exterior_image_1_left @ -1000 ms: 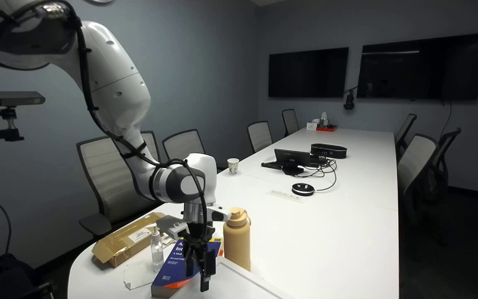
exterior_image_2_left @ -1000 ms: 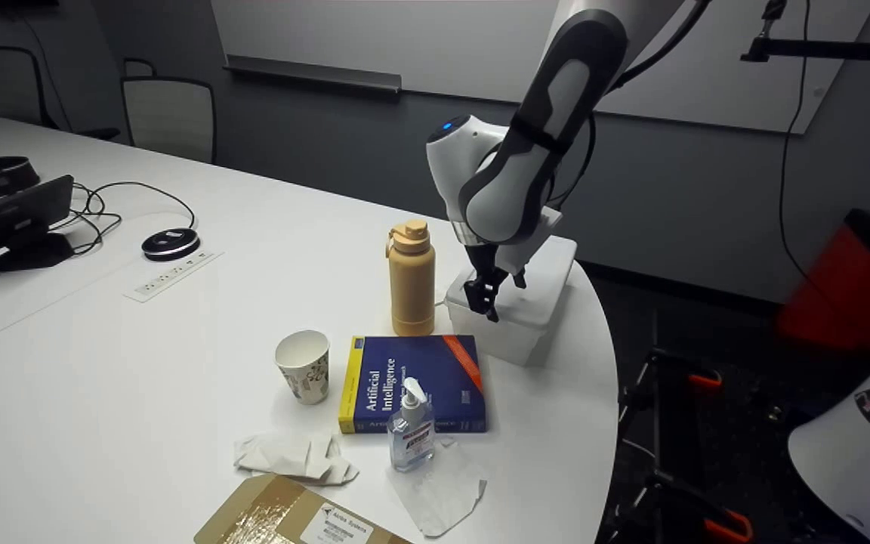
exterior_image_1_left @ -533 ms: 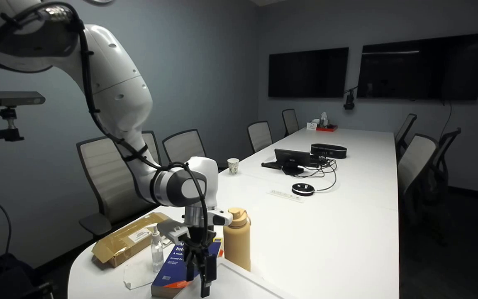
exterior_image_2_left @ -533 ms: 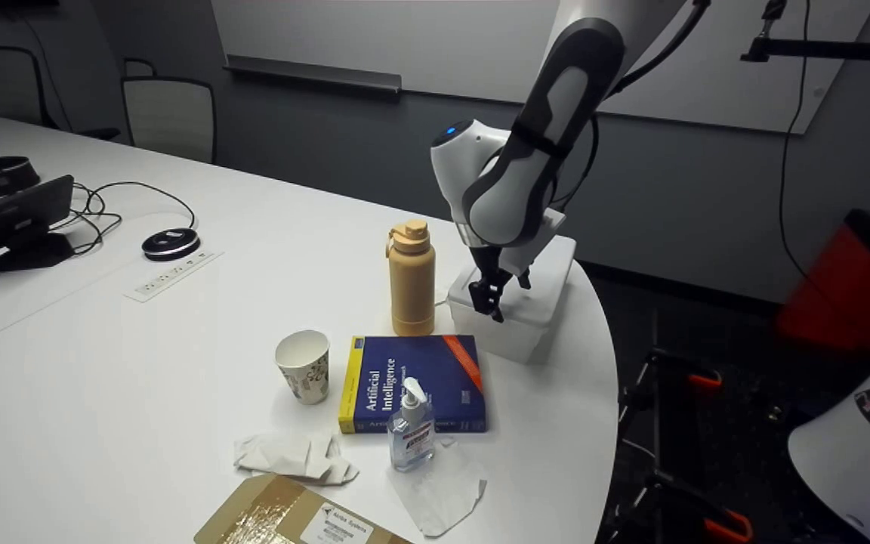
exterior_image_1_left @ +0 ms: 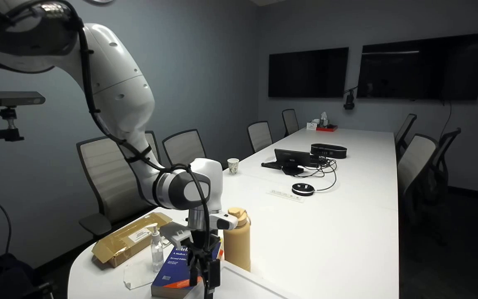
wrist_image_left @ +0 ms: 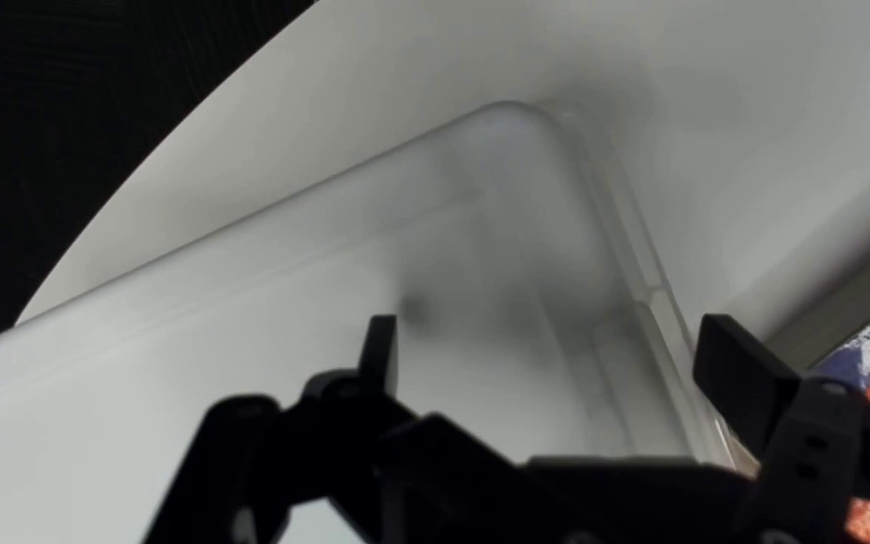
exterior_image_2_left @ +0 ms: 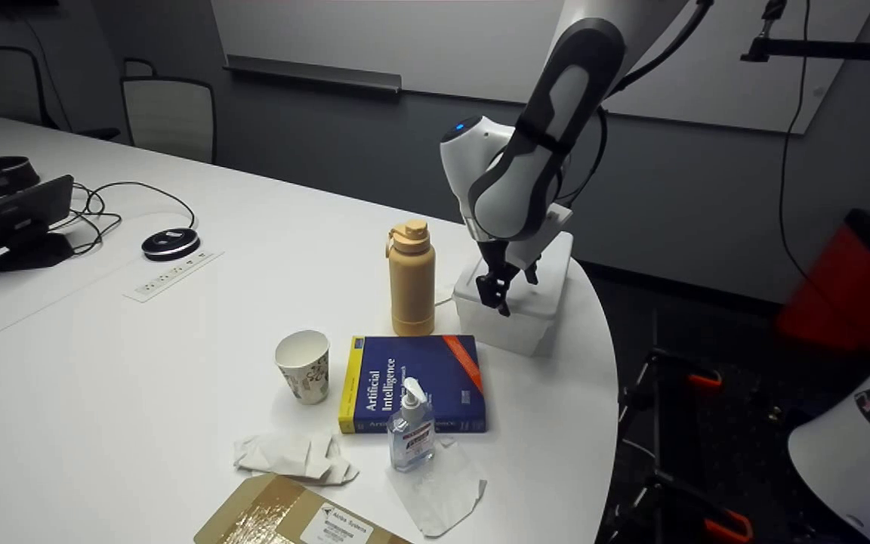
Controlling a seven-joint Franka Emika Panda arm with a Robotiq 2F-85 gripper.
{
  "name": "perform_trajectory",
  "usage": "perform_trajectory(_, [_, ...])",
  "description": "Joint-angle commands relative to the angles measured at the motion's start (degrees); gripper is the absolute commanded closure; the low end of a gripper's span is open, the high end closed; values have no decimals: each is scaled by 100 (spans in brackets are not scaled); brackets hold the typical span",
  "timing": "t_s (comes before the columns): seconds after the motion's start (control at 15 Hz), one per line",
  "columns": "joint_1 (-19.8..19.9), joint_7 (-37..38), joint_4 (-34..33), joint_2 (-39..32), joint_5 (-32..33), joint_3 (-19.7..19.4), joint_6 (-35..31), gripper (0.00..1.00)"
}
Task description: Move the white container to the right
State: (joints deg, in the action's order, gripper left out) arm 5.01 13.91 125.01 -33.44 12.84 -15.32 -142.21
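Where the counter (exterior_image_2_left: 556, 423) rounds off, an exterior view lists the white container (exterior_image_2_left: 510, 329): box-shaped, lidded, upright, just beside a blue book (exterior_image_2_left: 435, 370) and near a tan bottle (exterior_image_2_left: 412, 287); black fingers (exterior_image_2_left: 492, 292) at the container's book-side edge, one tip above the top. In an exterior view: white container (exterior_image_1_left: 237, 288) cut off at the lower border; fingers across its edge, their spacing hard to read. Wrist view: fingers (wrist_image_left: 737, 378) well apart, one over the top, the other past the rim toward the book; contact with the container cannot be told.
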Motion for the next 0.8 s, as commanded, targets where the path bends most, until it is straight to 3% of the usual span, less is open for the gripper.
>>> perform_trajectory(0.0, [221, -380, -49, 95, -299, 145, 97, 0])
perform_trajectory(0.73, [353, -692, -185, 79, -600, 204, 176, 0])
